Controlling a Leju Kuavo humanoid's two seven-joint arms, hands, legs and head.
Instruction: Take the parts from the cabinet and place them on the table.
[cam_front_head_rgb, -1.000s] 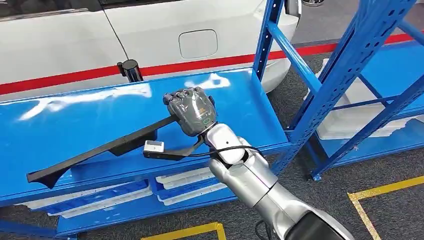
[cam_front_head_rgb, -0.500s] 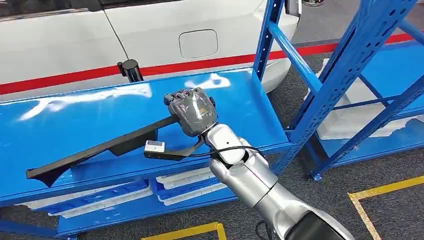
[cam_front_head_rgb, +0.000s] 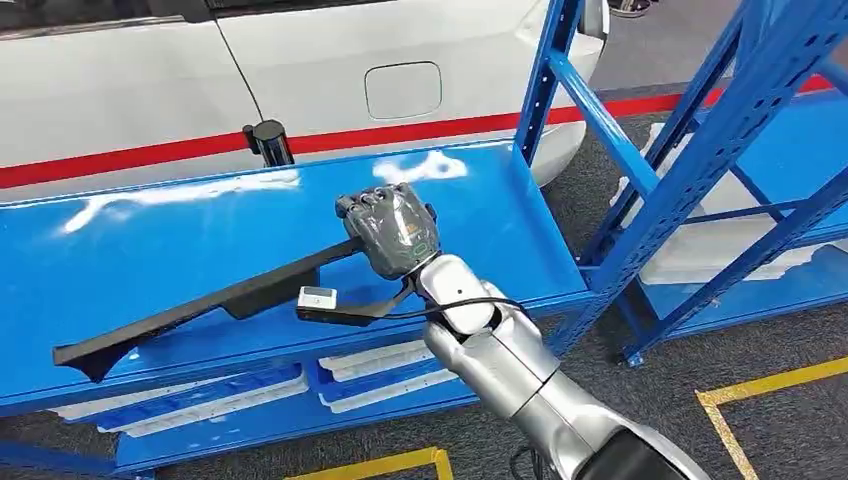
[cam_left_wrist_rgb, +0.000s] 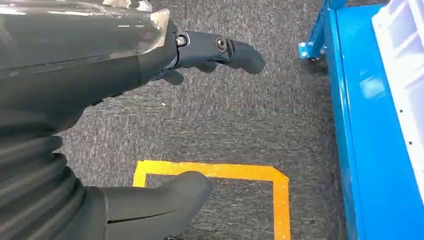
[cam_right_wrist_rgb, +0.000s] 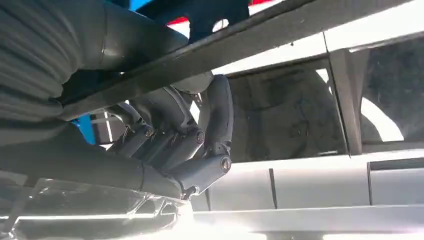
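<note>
**Trim part gripped at one end, ready to come off the shelf**

Trim part (cam_front_head_rgb: 215, 305), long, black and slender, lies slantwise across the blue shelf (cam_front_head_rgb: 120, 250) of the cabinet, its far tip out by the shelf's front edge on the left and its near end under the right hand (cam_front_head_rgb: 392, 230). That hand's fingers (cam_right_wrist_rgb: 200, 170) are curled around the bar, clamped on it, so I judge the pick-up to be the step in hand. What comes next, I'd say, is a clean lift and a swing away from the blue upright (cam_front_head_rgb: 540, 85) without the long free end dragging or catching. The left hand (cam_left_wrist_rgb: 125, 125) hangs low over grey carpet (cam_left_wrist_rgb: 220, 115) and a yellow tape corner (cam_left_wrist_rgb: 240, 172), fingers apart and holding nothing. Behind the shelf stands a white car (cam_front_head_rgb: 300, 70) with a red stripe. White trays (cam_front_head_rgb: 370, 370) sit on the level below.
</note>
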